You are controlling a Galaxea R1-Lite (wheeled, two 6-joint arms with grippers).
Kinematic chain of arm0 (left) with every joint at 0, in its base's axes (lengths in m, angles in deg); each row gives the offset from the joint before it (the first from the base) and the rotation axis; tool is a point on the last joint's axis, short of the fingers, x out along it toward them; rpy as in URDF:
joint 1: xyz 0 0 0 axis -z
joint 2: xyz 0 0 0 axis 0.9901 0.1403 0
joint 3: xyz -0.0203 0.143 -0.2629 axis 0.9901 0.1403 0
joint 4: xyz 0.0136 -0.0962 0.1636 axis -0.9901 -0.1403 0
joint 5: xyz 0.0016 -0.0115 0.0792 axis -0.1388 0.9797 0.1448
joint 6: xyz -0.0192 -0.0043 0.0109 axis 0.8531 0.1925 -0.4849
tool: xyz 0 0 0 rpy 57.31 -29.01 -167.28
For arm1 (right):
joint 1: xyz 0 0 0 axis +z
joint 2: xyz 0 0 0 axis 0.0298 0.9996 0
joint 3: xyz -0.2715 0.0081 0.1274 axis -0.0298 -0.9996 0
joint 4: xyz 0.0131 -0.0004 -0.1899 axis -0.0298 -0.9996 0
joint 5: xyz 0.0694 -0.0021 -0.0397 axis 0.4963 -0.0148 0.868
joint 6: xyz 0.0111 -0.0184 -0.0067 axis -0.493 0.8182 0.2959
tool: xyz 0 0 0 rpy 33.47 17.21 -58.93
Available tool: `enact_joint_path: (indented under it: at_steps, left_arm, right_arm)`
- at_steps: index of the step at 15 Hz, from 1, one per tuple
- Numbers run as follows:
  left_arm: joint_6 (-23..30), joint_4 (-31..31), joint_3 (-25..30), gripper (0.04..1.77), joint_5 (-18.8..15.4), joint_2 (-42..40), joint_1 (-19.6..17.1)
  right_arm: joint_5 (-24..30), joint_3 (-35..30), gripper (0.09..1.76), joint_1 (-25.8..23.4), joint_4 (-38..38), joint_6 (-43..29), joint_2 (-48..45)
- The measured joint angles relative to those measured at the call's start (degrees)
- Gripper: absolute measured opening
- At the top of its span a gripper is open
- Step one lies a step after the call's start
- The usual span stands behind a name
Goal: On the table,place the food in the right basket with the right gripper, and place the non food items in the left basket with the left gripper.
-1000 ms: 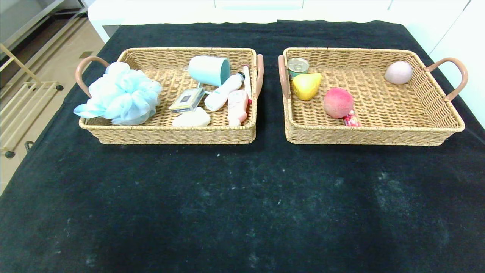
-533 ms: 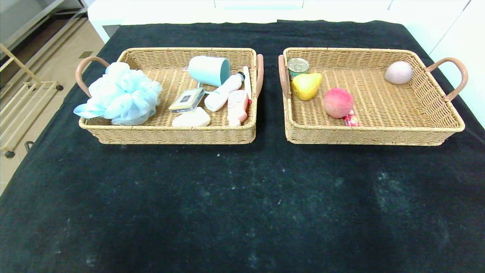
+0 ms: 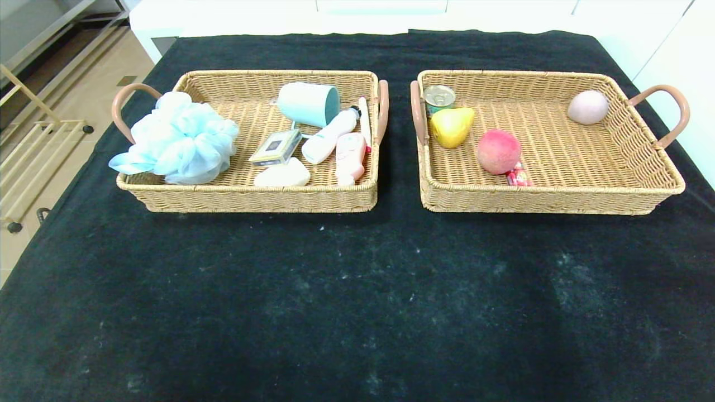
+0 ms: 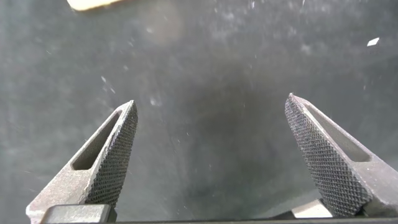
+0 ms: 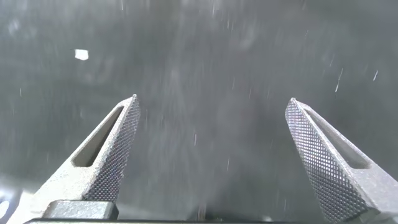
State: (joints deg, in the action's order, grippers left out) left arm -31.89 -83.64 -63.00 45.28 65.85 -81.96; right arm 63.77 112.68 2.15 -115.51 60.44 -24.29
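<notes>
On the black-clothed table (image 3: pixel 357 290) stand two wicker baskets. The left basket (image 3: pixel 246 198) holds a pale-blue bath pouf (image 3: pixel 179 139), a cream bar in a clear box (image 3: pixel 275 148) and a pink squeeze bottle (image 3: pixel 350 157). In the right basket (image 3: pixel 558 198) lie a yellow pear (image 3: pixel 450 126), a red-pink peach (image 3: pixel 497 151) and a red candy stick (image 3: pixel 518 177). Neither arm shows in the head view. My left gripper (image 4: pixel 211 109) is open over bare cloth. My right gripper (image 5: pixel 212 106) is open over bare cloth too, holding nothing.
The left basket also holds a teal cup (image 3: pixel 309 104), a white bottle (image 3: pixel 328 137) and a white soap-like piece (image 3: pixel 282 174). A small tin can (image 3: pixel 439 97) and a pale pink egg-shaped ball (image 3: pixel 587 107) sit in the right basket. A metal rack (image 3: pixel 33 162) stands beside the table.
</notes>
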Motion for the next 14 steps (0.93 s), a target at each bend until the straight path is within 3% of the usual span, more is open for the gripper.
enact_joint_path:
  at_steps: [2, 4, 9, 12, 14]
  left_arm:
    - [0.4, 3.1, 4.7, 1.72, 0.7, -2.3, 0.0]
    - [0.8, 7.5, 9.7, 1.72, 3.9, -3.7, 0.0]
    - [0.8, 25.7, 22.1, 1.72, 6.9, -4.6, 0.0]
    - [0.6, 29.5, 27.9, 1.72, 8.1, -4.6, -0.1]
    - [0.6, 29.7, 30.4, 1.72, 8.4, -4.6, 0.0]
  right_arm:
    - [-0.4, -2.7, 1.71, 0.0, 5.5, -0.2, -0.5]
    - [-0.7, -6.5, 1.71, 0.0, 15.2, -0.7, -0.7]
    - [-2.5, -21.0, 1.71, -0.1, 38.9, 0.4, -0.9]
    - [-7.5, -27.0, 1.71, -0.1, 42.5, 8.9, -0.9]
    - [-8.8, -28.1, 1.71, -0.1, 39.0, 8.1, -0.9]
